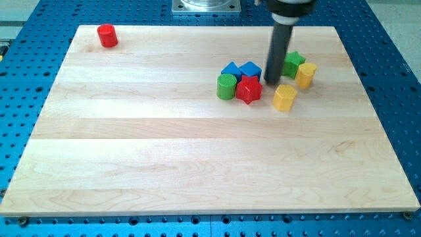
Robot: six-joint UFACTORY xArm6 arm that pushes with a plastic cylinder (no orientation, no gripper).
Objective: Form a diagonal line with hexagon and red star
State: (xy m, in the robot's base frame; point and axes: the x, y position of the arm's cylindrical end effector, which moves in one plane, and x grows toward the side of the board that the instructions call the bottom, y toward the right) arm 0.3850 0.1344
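A pale wooden surface (164, 151) lies on a blue perforated bench, and nearly all the blocks crowd its upper right of the frame. There is no claw on this arm, so nothing is held; it ends in a dark rod whose lower end, my tip (271, 81), stands in the gap between the red star (248, 89) on its left and the yellow hexagon (285, 97) just below and to its right. A green cylinder (226, 86) touches the star's left side, with a blue triangle (231, 69) and a blue cube (250, 69) close behind it. A green star (293, 64) and a second yellow block (305, 75), its shape unclear, sit to the right of the rod. A red cylinder (107, 35) stands alone at the upper left.

The star and hexagon already sit roughly on a slant, so I judge the step to be fine adjustment. The next push needs care not to drag neighbouring blocks along.
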